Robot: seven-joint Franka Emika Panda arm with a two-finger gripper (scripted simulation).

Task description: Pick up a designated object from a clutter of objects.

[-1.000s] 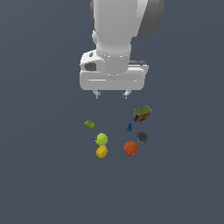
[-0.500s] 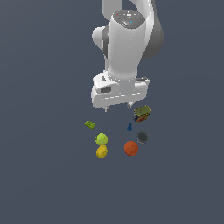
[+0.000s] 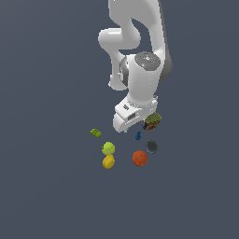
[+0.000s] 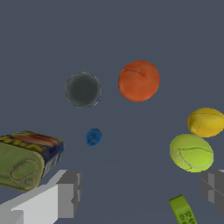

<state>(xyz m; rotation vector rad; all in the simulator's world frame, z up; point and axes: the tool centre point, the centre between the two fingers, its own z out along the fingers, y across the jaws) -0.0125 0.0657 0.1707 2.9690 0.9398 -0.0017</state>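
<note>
The designated object, a tiny dark blue piece (image 3: 138, 136), lies on the floor among the clutter, between the multicoloured box (image 3: 152, 121) and the dark grey disc (image 3: 151, 147). My gripper (image 3: 134, 122) hangs just above and slightly to the exterior view's left of it, not touching it. In the wrist view the blue piece (image 4: 93, 137) lies apart from my gripper (image 4: 141, 190). The gripper is open and empty, with one grey finger (image 4: 70, 192) near the box (image 4: 28, 159) and the other finger (image 4: 213, 186) near the green ball (image 4: 191, 152).
A flat green block (image 3: 95, 133), green ball (image 3: 108, 148), yellow ball (image 3: 108, 162) and orange-red ball (image 3: 139, 158) lie around it. The wrist view shows the disc (image 4: 83, 89), orange-red ball (image 4: 138, 81), yellow ball (image 4: 205, 122) and green block (image 4: 182, 211).
The arm has come down toward the clutter and the hand has turned. The objects have not moved.
</note>
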